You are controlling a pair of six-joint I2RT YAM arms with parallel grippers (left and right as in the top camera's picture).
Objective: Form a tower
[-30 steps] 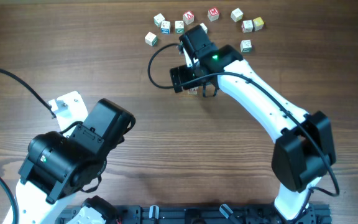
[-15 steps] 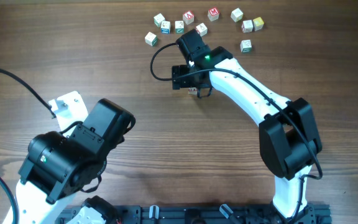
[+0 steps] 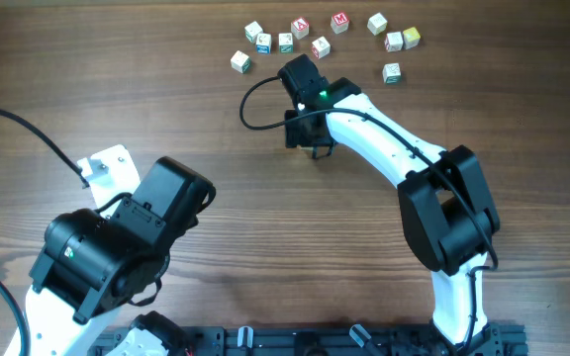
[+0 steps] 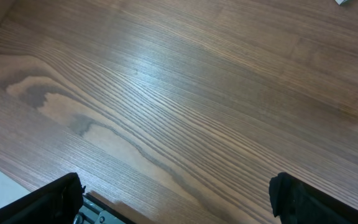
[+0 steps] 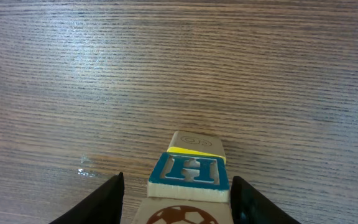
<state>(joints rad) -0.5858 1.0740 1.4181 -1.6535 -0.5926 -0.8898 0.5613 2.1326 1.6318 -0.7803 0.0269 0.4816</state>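
Observation:
In the right wrist view the tower (image 5: 189,171) stands on the wooden table. Its top cube is cream with a brown football print, a blue-faced H cube lies under it, and a yellow-edged cube shows below that. My right gripper (image 5: 174,200) reaches down over the tower with one finger on each side of the top cubes. The right finger is at the cube's edge, and a sliver of table shows beside the left finger. In the overhead view the right gripper (image 3: 311,146) hides the tower. My left gripper (image 4: 174,194) is open over bare wood.
Several loose letter cubes lie at the far edge, among them a green-faced one (image 3: 240,61), a red one (image 3: 300,27) and another green one (image 3: 391,72). The left arm (image 3: 127,242) fills the near left. A black cable (image 3: 250,109) loops beside the right wrist.
The right gripper's jaws have narrowed around the tower. Its wrist has turned and the right arm's elbow has swung left. The left arm has not moved.

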